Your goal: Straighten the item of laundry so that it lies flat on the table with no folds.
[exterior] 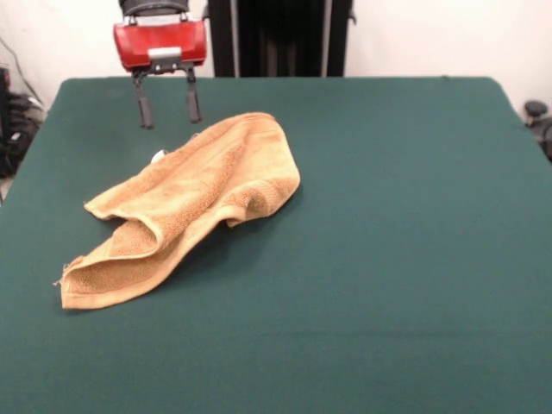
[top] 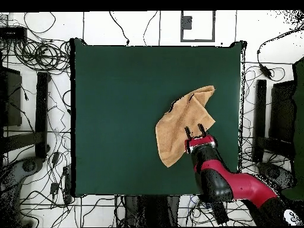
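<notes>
Lying rumpled and folded over itself on the green surface (exterior: 388, 259), the towel (exterior: 185, 203) sits just beside the empty, spread-fingered claw (exterior: 167, 108)

Tan-orange towel (exterior: 194, 194) (small white tag); plain dark green table (exterior: 388, 259); red end effector (exterior: 168, 108), black fingers.

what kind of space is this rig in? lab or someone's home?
Most likely a robotics lab, not a home. A red robot arm with a pincer stands over a table covered in plain green cloth, with only a tan towel on it, and loose cables sprawl across the floor.
</notes>
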You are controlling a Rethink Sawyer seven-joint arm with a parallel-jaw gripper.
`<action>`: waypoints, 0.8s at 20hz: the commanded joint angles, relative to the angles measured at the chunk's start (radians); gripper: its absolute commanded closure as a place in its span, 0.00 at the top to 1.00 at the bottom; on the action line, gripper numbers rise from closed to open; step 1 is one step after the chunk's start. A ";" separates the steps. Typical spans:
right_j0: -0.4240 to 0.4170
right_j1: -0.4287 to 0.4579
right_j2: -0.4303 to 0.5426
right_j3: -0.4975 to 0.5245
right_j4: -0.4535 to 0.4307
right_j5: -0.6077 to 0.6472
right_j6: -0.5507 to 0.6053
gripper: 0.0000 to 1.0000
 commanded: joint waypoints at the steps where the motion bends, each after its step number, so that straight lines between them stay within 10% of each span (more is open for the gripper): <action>1: 0.023 -0.071 -0.017 -0.035 0.098 0.481 -0.004 1.00; 16: 0.131 0.275 -0.066 -0.359 -0.040 0.439 0.052 1.00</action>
